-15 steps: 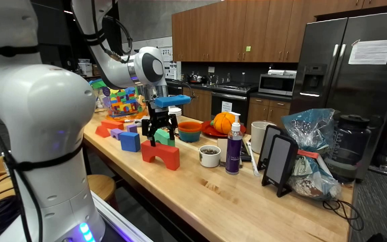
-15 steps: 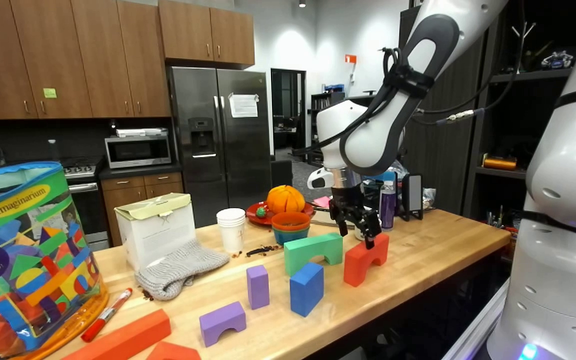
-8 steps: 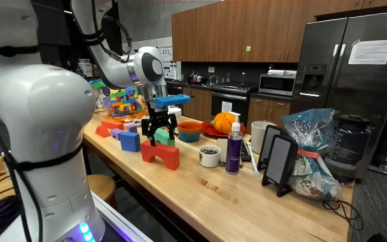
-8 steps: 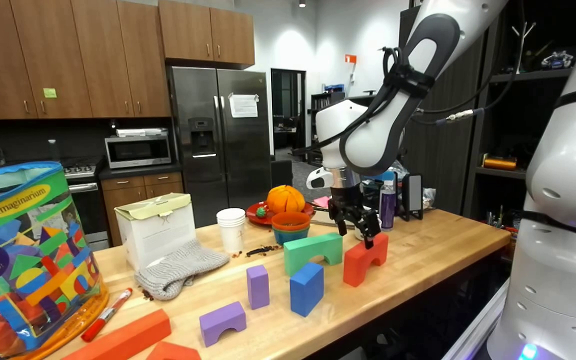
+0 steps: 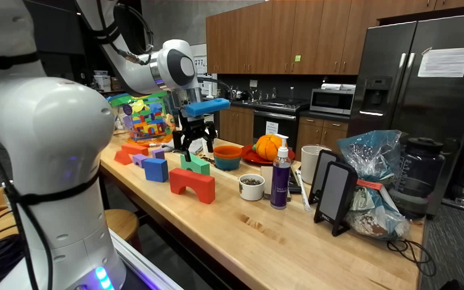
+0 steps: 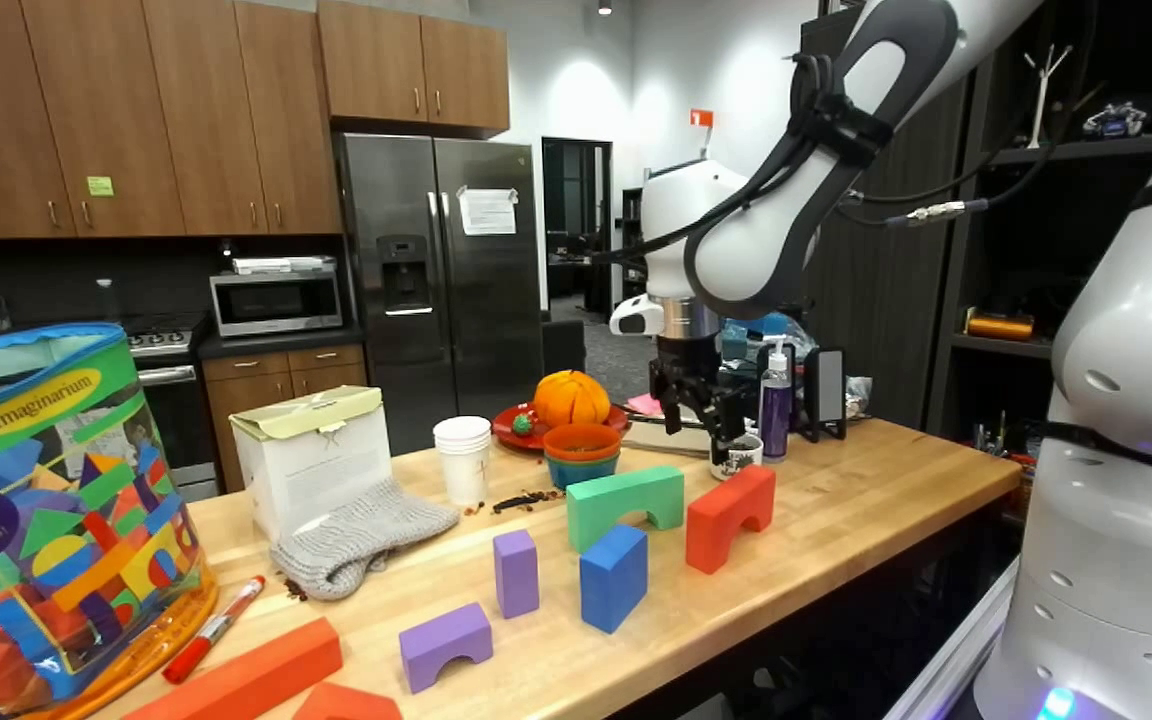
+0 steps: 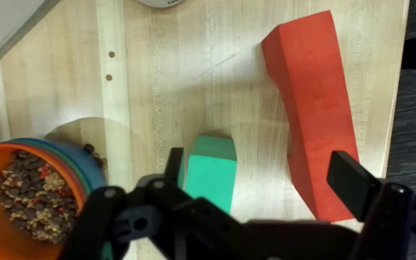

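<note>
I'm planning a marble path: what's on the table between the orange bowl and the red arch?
The green arch stands between them, seen in the wrist view.

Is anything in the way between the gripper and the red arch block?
Nothing visible stands between the open gripper and the red arch block; in the wrist view only the gripper itself overlaps it. The green arch block stands apart beside it, showing partly between the fingers, so a finger coming down might have to clear it.
</note>
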Action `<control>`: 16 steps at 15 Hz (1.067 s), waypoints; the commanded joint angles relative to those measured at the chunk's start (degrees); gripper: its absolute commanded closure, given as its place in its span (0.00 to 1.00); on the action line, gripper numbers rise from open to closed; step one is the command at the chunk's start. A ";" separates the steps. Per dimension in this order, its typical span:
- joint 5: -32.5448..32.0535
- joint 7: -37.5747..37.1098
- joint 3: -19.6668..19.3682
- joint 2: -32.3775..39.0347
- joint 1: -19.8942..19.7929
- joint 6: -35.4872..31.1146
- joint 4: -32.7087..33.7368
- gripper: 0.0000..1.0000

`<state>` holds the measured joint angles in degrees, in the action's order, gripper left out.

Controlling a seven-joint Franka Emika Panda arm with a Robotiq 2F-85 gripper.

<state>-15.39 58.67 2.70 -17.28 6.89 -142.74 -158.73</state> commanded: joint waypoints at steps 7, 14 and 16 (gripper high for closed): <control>4.70 7.24 -3.67 -3.45 3.04 -2.80 -0.47 0.00; 9.59 11.30 -3.80 -0.14 5.89 -8.20 -0.03 0.00; 10.16 11.69 -3.16 1.03 6.49 -9.31 -0.06 0.00</control>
<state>-6.89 68.23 0.02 -18.30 11.89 -149.67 -158.85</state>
